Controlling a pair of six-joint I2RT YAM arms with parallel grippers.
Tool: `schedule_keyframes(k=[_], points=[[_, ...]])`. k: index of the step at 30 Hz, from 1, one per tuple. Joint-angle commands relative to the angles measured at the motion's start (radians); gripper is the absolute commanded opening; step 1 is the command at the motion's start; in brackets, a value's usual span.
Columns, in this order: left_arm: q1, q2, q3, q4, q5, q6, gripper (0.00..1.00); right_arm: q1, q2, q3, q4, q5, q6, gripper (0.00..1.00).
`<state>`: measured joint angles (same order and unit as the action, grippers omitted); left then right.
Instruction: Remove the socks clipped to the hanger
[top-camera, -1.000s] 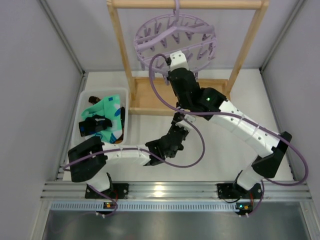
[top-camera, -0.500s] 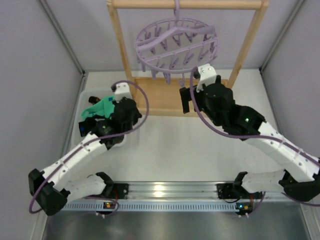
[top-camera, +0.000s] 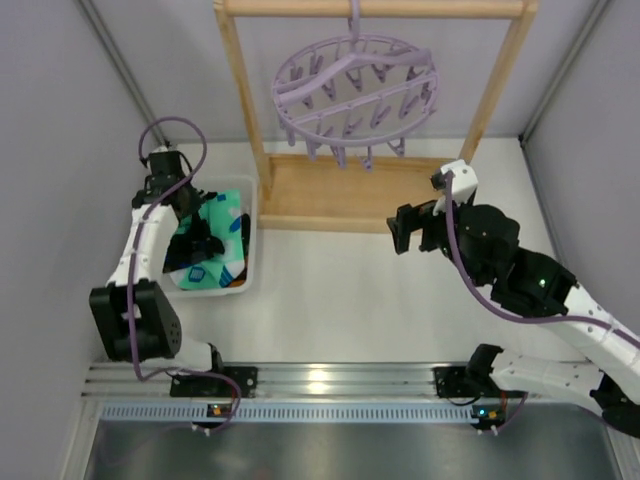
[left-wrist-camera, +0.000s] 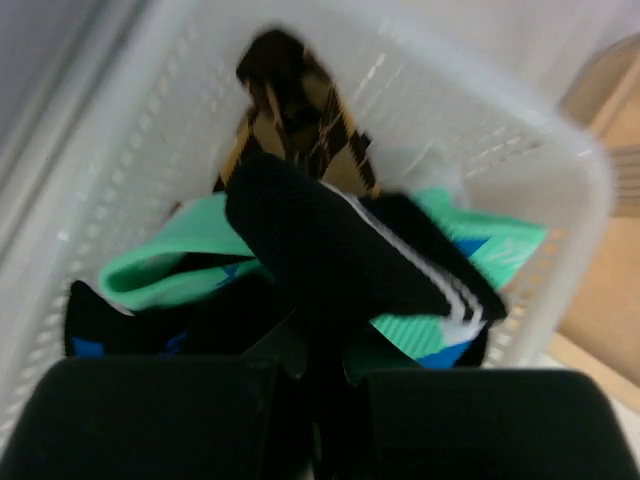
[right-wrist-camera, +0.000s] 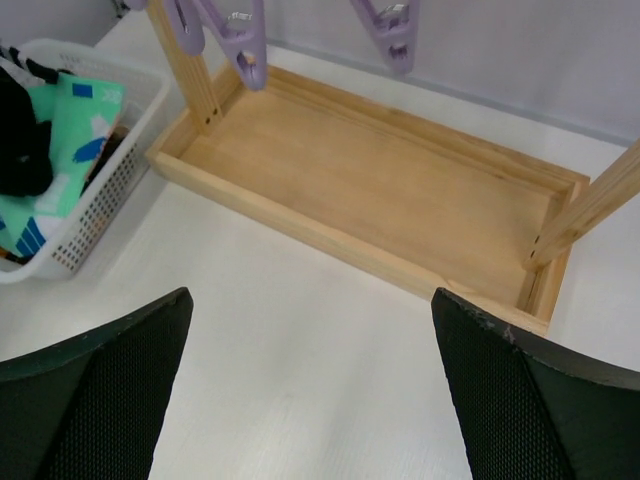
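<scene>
mint, black, tan-diamond socks piled in basket at 9 o'clock, right gripper spread wide, empty, left gripper shut on black sock

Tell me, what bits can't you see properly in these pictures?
- Left gripper: left wrist view, its fingers are dark blurs at the bottom edge, the black sock draped between them; they are shut.
- Basket floor: every view, covered by the sock pile.
- Brown diamond sock: left wrist view, blurred, lower end under the black sock.
- Hanger: right wrist view, only a few pegs show; the top edge cuts off the rest.
</scene>
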<state>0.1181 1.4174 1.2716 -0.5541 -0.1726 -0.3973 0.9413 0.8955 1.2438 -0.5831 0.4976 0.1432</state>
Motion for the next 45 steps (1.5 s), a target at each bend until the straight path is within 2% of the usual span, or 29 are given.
schedule_keyframes(k=[1, 7, 8, 13, 14, 15, 17, 19, 20, 26, 28, 34, 38, 45], points=[[0.005, 0.103, -0.087, -0.075, 0.062, -0.075, 0.00, -0.015, -0.019, -0.110, 0.097, -0.014, 0.036, 0.99], [0.006, 0.242, -0.279, 0.045, -0.034, -0.224, 0.00, -0.053, -0.099, -0.322, 0.195, -0.076, 0.102, 0.99], [0.008, 0.226, -0.328, 0.095, -0.050, -0.247, 0.00, -0.085, -0.122, -0.351, 0.190, -0.097, 0.104, 1.00], [0.006, 0.109, -0.302, 0.092, -0.056, -0.235, 0.00, -0.113, -0.153, -0.357, 0.170, -0.106, 0.085, 0.99], [0.006, 0.088, -0.290, 0.091, -0.036, -0.213, 0.09, -0.116, -0.153, -0.353, 0.160, -0.106, 0.082, 0.99], [0.006, 0.066, -0.269, 0.089, -0.033, -0.201, 0.24, -0.119, -0.153, -0.353, 0.157, -0.106, 0.078, 0.99], [0.005, -0.007, -0.253, 0.088, -0.019, -0.163, 0.60, -0.125, -0.153, -0.356, 0.152, -0.106, 0.081, 0.99], [0.006, -0.060, -0.233, 0.076, -0.005, -0.143, 0.71, -0.134, -0.152, -0.360, 0.147, -0.105, 0.087, 0.99], [0.005, -0.093, -0.223, 0.066, 0.002, -0.114, 0.98, -0.136, -0.153, -0.363, 0.146, -0.099, 0.090, 0.99], [0.006, -0.214, -0.153, -0.041, 0.041, -0.037, 0.98, -0.170, -0.147, -0.345, 0.123, -0.094, 0.099, 0.99], [0.006, -0.276, -0.137, -0.061, 0.093, 0.000, 0.98, -0.185, -0.152, -0.331, 0.106, -0.082, 0.101, 1.00], [0.003, -0.499, -0.132, -0.086, 0.336, 0.161, 0.98, -0.199, -0.211, -0.302, 0.046, 0.142, 0.119, 1.00], [-0.009, -0.647, -0.179, -0.086, 0.458, 0.172, 0.98, -0.199, -0.296, -0.323, 0.029, 0.222, 0.107, 0.99], [-0.044, -0.868, -0.216, -0.147, 0.378, 0.207, 0.98, -0.199, -0.392, -0.284, -0.151, 0.237, 0.093, 0.99]])
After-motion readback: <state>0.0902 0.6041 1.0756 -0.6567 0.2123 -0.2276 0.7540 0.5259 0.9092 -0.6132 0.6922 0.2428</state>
